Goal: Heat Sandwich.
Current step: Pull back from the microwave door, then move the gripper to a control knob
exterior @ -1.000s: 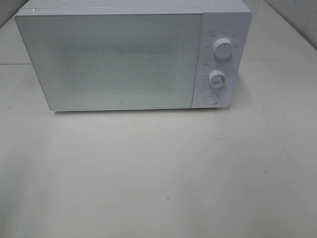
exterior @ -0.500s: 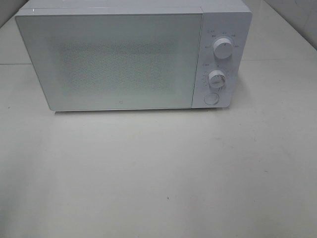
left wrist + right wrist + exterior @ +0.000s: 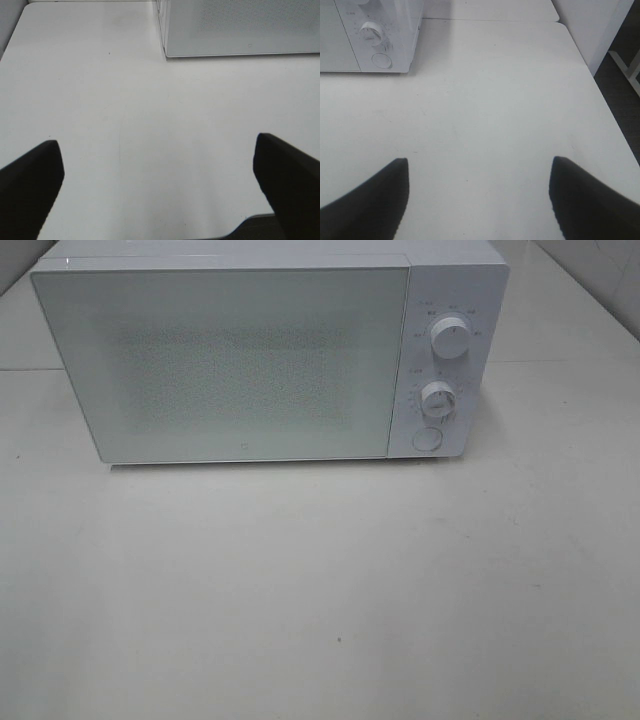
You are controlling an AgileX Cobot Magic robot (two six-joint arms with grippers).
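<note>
A white microwave (image 3: 270, 350) stands at the back of the white table (image 3: 320, 590) with its door (image 3: 220, 365) closed. Its panel has two round knobs (image 3: 451, 339) and a round button (image 3: 427, 439). The sandwich is not in view in any frame. My left gripper (image 3: 157, 185) is open and empty above bare table, with the microwave's lower left corner (image 3: 240, 30) ahead of it. My right gripper (image 3: 480, 197) is open and empty above bare table, with the microwave's knob panel (image 3: 375, 40) ahead. Neither gripper shows in the exterior high view.
The table's right edge (image 3: 600, 85) drops to a dark floor with a white frame beside it. The table's near edge (image 3: 240, 225) shows under the left gripper. A wall (image 3: 10, 25) runs along the table's left side.
</note>
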